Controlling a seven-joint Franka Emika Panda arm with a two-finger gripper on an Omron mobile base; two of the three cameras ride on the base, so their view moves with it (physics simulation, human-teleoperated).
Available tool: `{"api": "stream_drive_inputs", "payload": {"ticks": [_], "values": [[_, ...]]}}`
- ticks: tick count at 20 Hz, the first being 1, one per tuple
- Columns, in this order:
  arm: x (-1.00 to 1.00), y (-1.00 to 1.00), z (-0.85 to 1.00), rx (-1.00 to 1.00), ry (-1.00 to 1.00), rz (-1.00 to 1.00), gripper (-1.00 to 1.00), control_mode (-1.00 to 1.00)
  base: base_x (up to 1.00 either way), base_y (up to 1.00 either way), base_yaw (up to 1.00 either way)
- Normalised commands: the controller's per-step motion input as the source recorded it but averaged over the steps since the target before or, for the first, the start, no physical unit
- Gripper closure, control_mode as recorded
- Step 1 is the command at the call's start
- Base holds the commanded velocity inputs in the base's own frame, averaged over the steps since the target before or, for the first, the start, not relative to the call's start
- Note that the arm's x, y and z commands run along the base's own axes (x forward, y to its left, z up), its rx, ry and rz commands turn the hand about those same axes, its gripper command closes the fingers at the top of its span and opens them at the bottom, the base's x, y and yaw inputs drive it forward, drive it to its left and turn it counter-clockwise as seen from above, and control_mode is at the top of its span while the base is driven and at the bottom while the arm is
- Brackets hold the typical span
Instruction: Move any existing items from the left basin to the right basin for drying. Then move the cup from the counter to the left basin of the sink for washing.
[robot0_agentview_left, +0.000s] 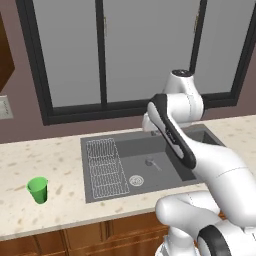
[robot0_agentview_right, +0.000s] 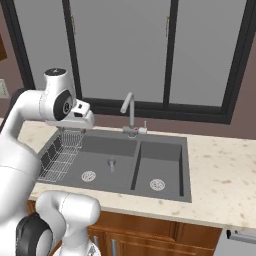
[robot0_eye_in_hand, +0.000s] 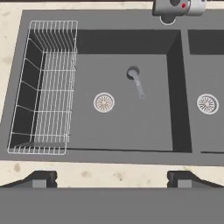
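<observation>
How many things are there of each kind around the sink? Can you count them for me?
Green cup: 1
Small grey knob-like item in the left basin: 1
White wire rack: 1
Sink basins: 2, left and right basin
Round silver drains: 2
Faucet: 1
Total: 8

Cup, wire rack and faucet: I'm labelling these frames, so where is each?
Cup (robot0_agentview_left: 38, 190): left base view, its green side.
Wire rack (robot0_eye_in_hand: 46, 87): hand view, its floor.
Faucet (robot0_agentview_right: 131, 111): right base view, its upright pipe.
</observation>
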Motion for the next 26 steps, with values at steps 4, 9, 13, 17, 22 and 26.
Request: {"api": "stream_drive_inputs", "payload": {"ticks": [4,9,13,17,22,26], "values": [[0.0,0.0,-0.28,0.0,0.02,-0.04,-1.0,-1.0,0.0,0.0,0.0],[0.0,-0.13,-0.24,0.0,0.01,-0.02,-1.0,-1.0,0.0,0.0,0.0],[0.0,-0.36,-0.28,0.0,0.0,0.0,-1.0,-1.0,0.0,0.0,0.0],[0.0,-0.38,-0.32,0.0,0.0,0.0,-1.0,-1.0,0.0,0.0,0.0],[0.17,-0.15,-0.38,-0.02,0.01,0.0,-1.0,-1.0,0.0,0.0,0.0],[0.3,-0.01,-0.38,-0.07,0.0,0.0,-1.0,-1.0,0.0,0.0,0.0]]}}
